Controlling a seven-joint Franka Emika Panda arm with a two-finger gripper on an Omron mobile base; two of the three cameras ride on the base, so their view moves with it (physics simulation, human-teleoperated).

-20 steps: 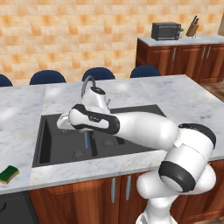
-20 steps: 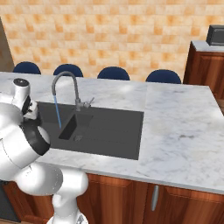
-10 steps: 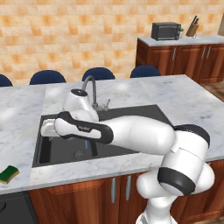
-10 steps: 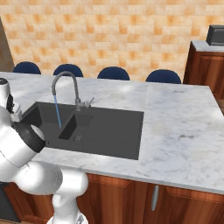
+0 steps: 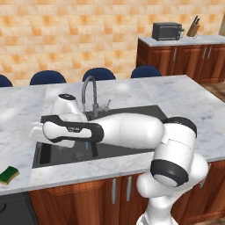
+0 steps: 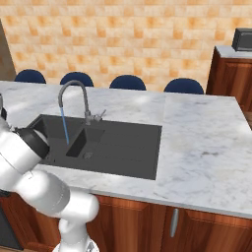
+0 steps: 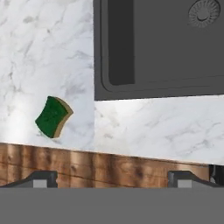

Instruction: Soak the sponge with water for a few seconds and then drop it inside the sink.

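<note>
The sponge (image 5: 9,175) lies green side up on the marble counter near its front edge, left of the sink (image 5: 127,115); the hand view has the sponge (image 7: 53,116) at left, tilted. My gripper (image 7: 114,179) is open and empty, its fingertips (image 7: 43,178) wide apart, hovering above the counter's front edge beside the sink's (image 7: 162,48) left basin. In the left base view the hand (image 5: 37,132) hangs over the sink's left rim, right of and above the sponge. A thin stream of water (image 6: 64,125) runs from the faucet (image 6: 74,91) into the basin.
The drain (image 7: 203,11) sits in the basin's floor. Wooden cabinet fronts (image 7: 87,166) drop below the counter edge. Blue chairs (image 5: 99,74) line the far side. A microwave (image 5: 166,30) and knife block (image 5: 192,27) stand on the back counter.
The arm has swung left and toward the front, from over the middle of the sink to its left rim. The sponge has stayed put and water keeps running.
</note>
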